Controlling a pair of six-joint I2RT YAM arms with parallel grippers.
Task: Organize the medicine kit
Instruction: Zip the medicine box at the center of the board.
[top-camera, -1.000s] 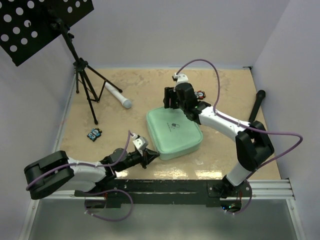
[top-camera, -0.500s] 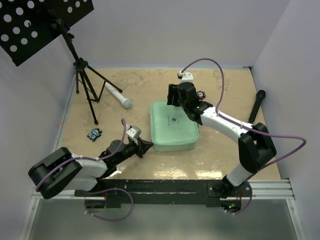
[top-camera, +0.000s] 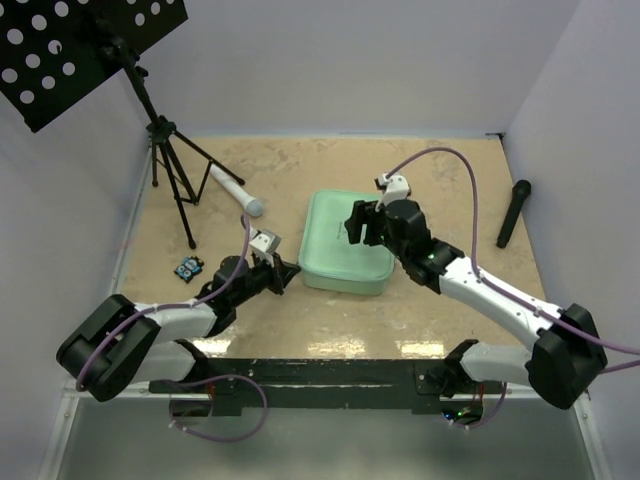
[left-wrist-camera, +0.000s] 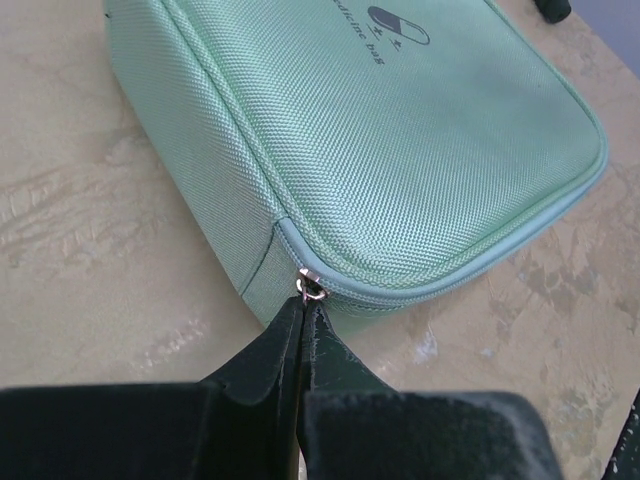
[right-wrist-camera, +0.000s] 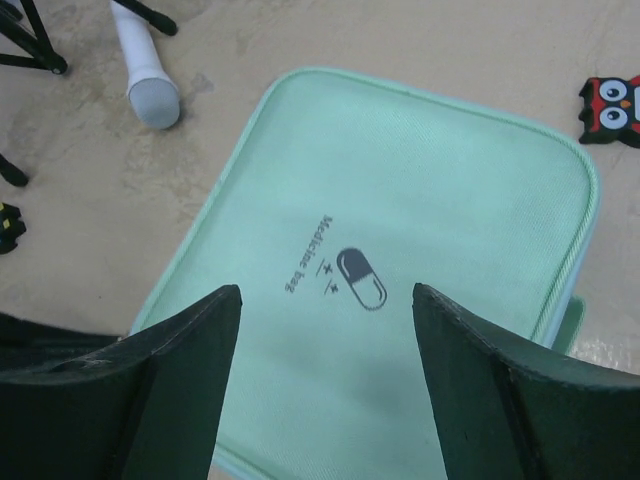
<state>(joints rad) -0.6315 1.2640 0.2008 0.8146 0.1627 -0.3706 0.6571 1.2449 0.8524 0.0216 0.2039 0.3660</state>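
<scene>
Left wrist | left gripper (left-wrist-camera: 303, 312) pinches zip pull (left-wrist-camera: 312, 288) of medicine kit (left-wrist-camera: 400, 150) | right gripper (right-wrist-camera: 325, 297) spread above it

It was a robotics lab booth: 3 plain white walls (top-camera: 350, 70) boxed a beige table (top-camera: 300, 170), with a left arm (top-camera: 170, 322) and right arm (top-camera: 500, 295) bolted to a metal rail (top-camera: 330, 372).

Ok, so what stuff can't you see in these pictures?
- What's inside the medicine kit: every view, its closed lid hides it.
- Whether the left fingers pinch a zip tab: left wrist view, they press together below the zip's metal ring, hiding anything between.
- The red-and-black owl gadget: right wrist view, cut off by the right edge.
- The small blue-and-black thing: top view, too small to identify.
</scene>
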